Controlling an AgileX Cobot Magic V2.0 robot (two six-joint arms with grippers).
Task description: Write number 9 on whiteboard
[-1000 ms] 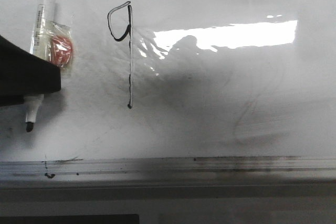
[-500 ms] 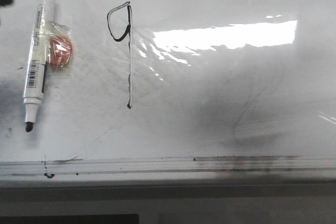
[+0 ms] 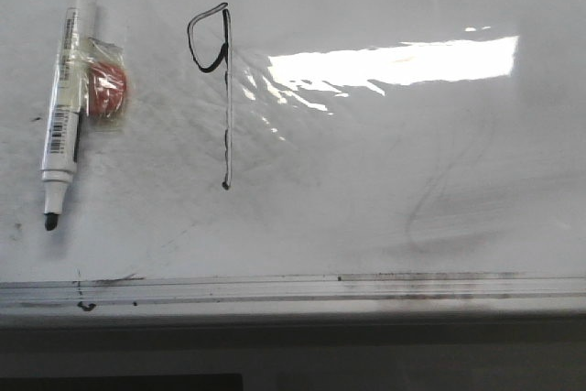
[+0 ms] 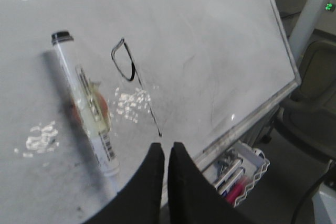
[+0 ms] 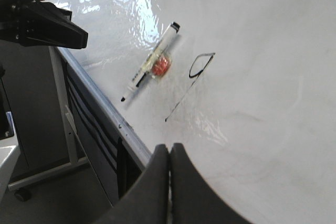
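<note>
So the whiteboard (image 3: 385,6) fills nearly the whole front view, glossy with a fat strip of glare and grey wipe smears all over it, and it's lying flat enough that loose stuff just sits on it, basically doing duty as the tabletop. Its grubby metal rail (image 3: 293,288) runs along the near edge.

Using the number 9 (image 3: 224,89) as the landmark: the marker (image 3: 64,89) lies well off to its left, roughly parallel to the stem, uncapped black tip pointing toward the rail. My guess is it's parked there on purpose, clear of the fresh ink so nothing smudges. Tucked against the marker, on the side facing the 9, is a small orange thing in a clear wrapper (image 3: 105,91) (can't tell what it is).

The 9 itself looks finished to me: small angular loop up top, long straight stem ending short of the rail.

Tools: the left tool (image 4: 161,148) has its jaws pressed nearly together with nothing between them, and it hovers off the board well back from the 9, out beyond the marker. The right tool (image 5: 169,149) is likewise closed up and empty, and sits farther from the 9, out toward the rail side. Neither touches anything.
</note>
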